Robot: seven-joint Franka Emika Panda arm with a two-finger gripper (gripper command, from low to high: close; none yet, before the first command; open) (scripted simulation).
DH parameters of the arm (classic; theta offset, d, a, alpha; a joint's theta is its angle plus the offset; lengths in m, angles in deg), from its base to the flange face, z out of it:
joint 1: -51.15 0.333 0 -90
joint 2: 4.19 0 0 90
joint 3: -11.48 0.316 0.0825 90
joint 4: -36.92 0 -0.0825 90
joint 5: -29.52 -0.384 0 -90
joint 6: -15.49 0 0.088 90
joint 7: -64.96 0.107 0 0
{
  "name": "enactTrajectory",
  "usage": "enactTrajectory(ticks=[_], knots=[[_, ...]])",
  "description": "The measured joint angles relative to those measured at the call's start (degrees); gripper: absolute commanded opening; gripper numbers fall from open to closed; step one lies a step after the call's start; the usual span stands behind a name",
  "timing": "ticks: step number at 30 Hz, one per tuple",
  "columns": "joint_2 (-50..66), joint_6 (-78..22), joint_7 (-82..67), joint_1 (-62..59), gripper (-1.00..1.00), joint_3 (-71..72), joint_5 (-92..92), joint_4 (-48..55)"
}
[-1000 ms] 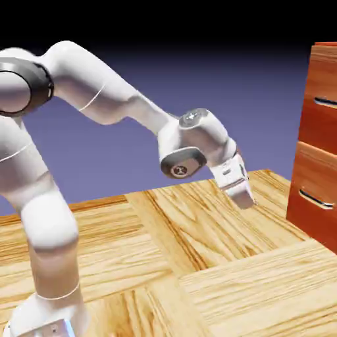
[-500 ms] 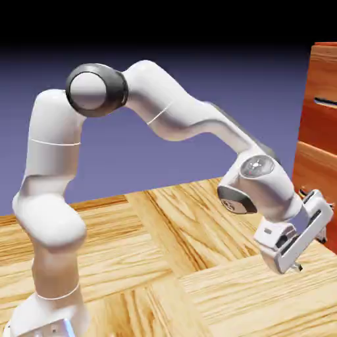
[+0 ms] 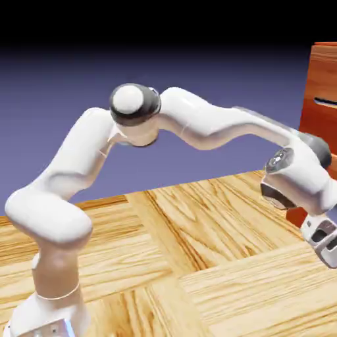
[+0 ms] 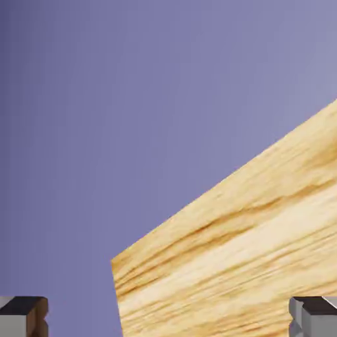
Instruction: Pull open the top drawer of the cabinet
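- End effector (image 4: pixel 168 316): jaws spread wide with nothing between them; the hand view shows only bench (image 4: pixel 250 263) and backdrop, no handle.
- Arm: it has swung a little further right since a second ago, the hand now half off the exterior view's right edge.
- Cabinet (image 3: pixel 324 85): far right, top drawer (image 3: pixel 325 72) shut. Raise and square to its handle before closing.

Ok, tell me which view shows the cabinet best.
The exterior view: the cabinet stands at its right edge, with the top drawer and part of its handle visible. The hand view shows none of it, only backdrop, light wood floor and open pincer tips.
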Motion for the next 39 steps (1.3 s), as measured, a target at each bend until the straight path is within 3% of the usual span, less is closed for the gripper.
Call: enactTrajectory(ticks=[19,33,34,39], knots=[[39.0,-7.0,13.9,15.2,0.0,-34.7,-47.3,28.7],[40.4,0.3,30.2,-1.0,0.0,-41.0,-42.3,54.3],[40.4,0.3,30.3,-1.0,-1.0,-41.1,-42.2,54.3],[41.3,-1.9,26.7,2.7,-1.0,-40.7,-44.7,48.1]])
